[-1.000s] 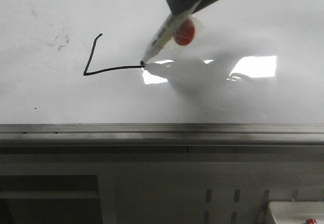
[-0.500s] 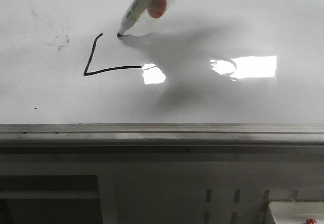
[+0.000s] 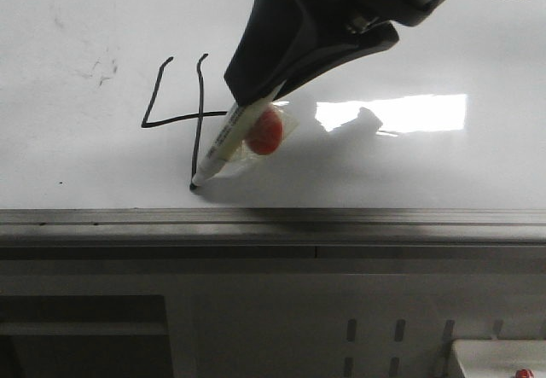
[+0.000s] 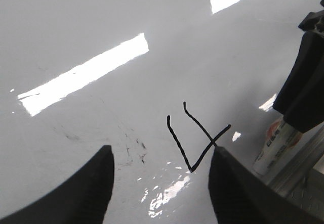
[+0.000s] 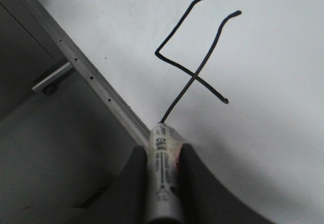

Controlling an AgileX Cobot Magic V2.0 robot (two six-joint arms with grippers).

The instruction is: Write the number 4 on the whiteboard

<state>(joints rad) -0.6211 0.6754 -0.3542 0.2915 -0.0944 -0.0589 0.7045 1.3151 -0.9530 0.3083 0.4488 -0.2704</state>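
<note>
Ink is the worry now: my right end effector (image 3: 256, 109) is clamped on the white-barrelled black marker (image 3: 217, 148), whose tip rests at the foot of the long vertical stroke, close to the grey metal edge strip (image 3: 273, 218) of the large glossy white whiteboard (image 3: 409, 37). The hand-drawn black number 4 (image 3: 183, 113) reads complete to me, with open top, crossbar and long downstroke all there, lying on the board's near part just left of the bright glare.

If I linger with the tip pressed down, I expect a blot at the stroke's end. If I pull away sideways instead of straight off the surface, I would likely drag a stray tail that spoils the figure. Pushing further along the stroke could run the tip onto the metal strip and jolt the marker in my grip; a red round sticker-like tag (image 3: 267, 132) sits against the barrel near my fingers, and I cannot tell whether it affects the hold.

My left end effector (image 4: 159, 183) hangs above the board with its fingers partly open and nothing between them, near the figure; dropping it could smear the lines, which I judge may not be dry.
</note>
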